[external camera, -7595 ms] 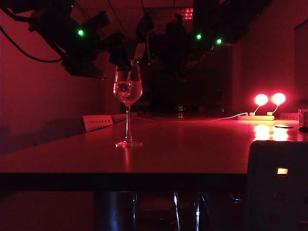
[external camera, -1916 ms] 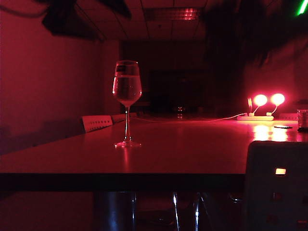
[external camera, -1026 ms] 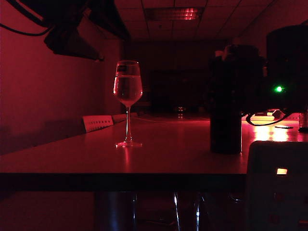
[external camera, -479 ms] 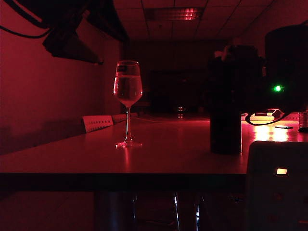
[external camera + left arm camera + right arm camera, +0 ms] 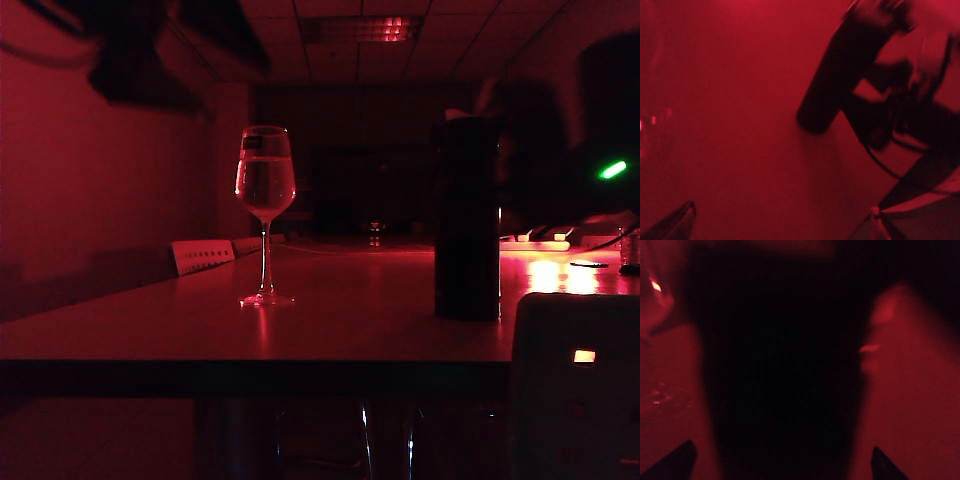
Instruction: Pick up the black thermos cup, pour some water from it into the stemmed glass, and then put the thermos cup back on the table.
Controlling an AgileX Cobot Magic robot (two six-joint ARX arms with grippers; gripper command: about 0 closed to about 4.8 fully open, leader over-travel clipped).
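Red light floods a dim room. On the tabletop (image 5: 330,330) the black thermos cup (image 5: 467,220) stands upright towards the right, well apart from the stemmed glass (image 5: 265,200), which stands upright to its left with liquid in its bowl. Right gripper (image 5: 780,460) sits just beside the cup on its right, jaws spread wide with the dark cylinder between the two tips, not clamped on it. Left gripper (image 5: 782,225) hangs high above the tabletop's left side, jaws wide and empty. Two glowing lamps' reflections (image 5: 545,272) shine behind the cup.
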